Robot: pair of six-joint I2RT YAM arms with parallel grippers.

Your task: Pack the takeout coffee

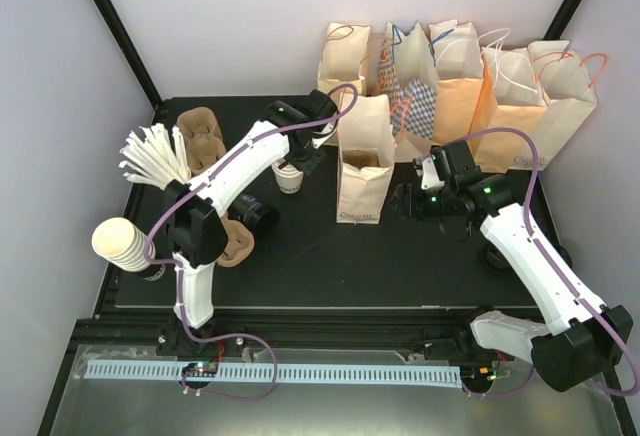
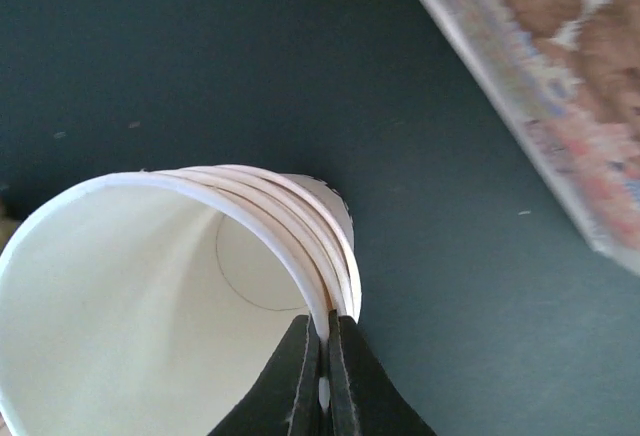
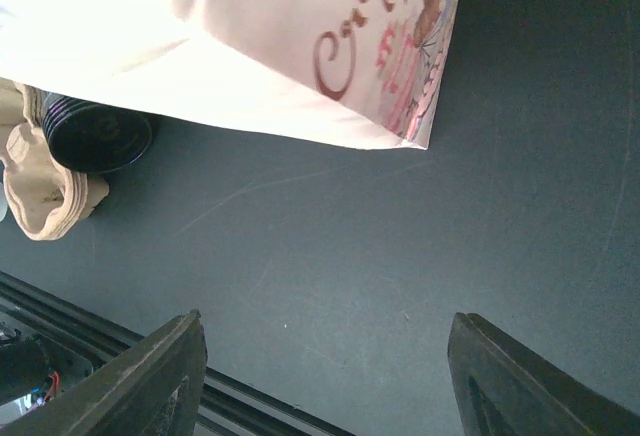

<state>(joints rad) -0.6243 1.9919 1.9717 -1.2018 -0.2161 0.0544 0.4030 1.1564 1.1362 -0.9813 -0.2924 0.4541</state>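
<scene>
I see left gripper (image 2: 325, 334) clamped on the rim of the white cup (image 2: 120, 286), open-topped, several rims nested, beside the bag (image 1: 364, 171); right gripper (image 3: 325, 334) gapes, empty.

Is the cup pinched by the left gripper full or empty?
Empty. The left wrist view looks into the paper cup, showing its bare bottom and no lid; the left gripper is shut on its rim.

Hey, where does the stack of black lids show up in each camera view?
Top external: stack of black lids, left of centre, beside the left arm.
Left wrist: not in it; it shows the paper cup pinched by the left gripper.
Right wrist: upper left, just below the paper bag.
Shared landmark: the brown pulp carrier right beside the lids.
</scene>
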